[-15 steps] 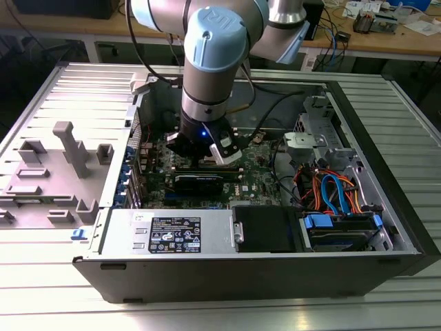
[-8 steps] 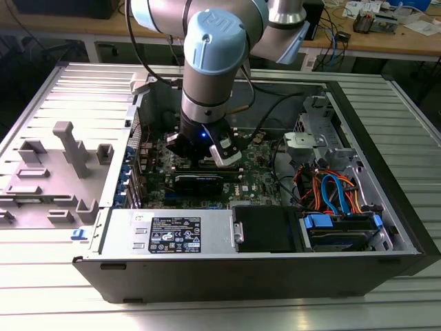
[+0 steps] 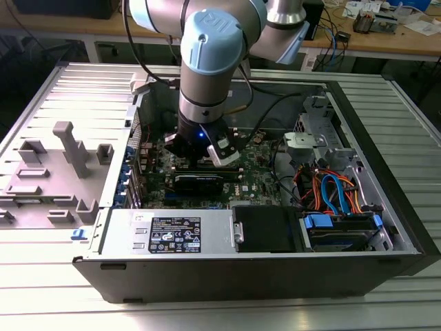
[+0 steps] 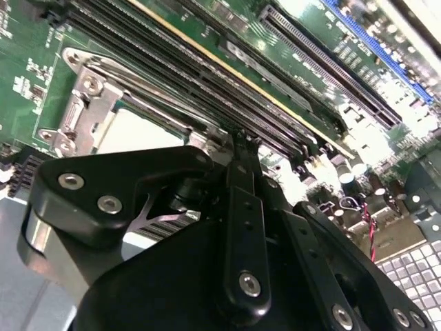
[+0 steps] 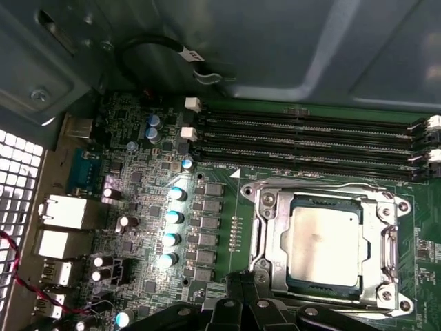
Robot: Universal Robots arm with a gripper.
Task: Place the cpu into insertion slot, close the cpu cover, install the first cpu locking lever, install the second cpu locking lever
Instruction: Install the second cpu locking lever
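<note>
Black robot gripper (image 5: 241,279), fingertips drawn together with nothing between them, poised at the near edge of the socket. Beyond it, the flat square silver-grey cpu (image 5: 322,238) sits in the silver-rimmed insertion slot (image 5: 263,238), thin silver cpu cover (image 5: 324,190) closed around it; long black memory slots (image 5: 310,141) behind.

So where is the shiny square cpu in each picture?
Exterior view: the arm blocks the spot where it would be, so I cannot pick it out.
First wrist view: the cpu sits in the insertion slot, framed by the cpu cover.
Second wrist view: the cpu peeks out just above the gripper.
Shared landmark: the long black memory slots beside it.
</note>
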